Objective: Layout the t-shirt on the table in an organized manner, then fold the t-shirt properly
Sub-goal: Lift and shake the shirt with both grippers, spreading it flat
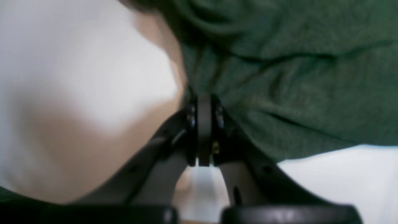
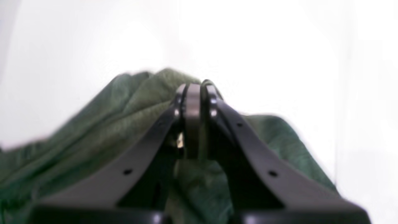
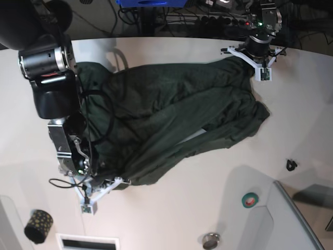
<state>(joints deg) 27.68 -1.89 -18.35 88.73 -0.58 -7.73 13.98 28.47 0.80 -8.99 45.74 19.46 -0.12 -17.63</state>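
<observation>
White worktop (image 3: 171,208) carries the t-shirt (image 3: 171,114), stretched diagonally from upper right to lower left. Left pincer (image 3: 253,58) and right pincer (image 3: 96,183) are each clenched on fabric. Layout is judged underway; spreading flat is required next.
</observation>
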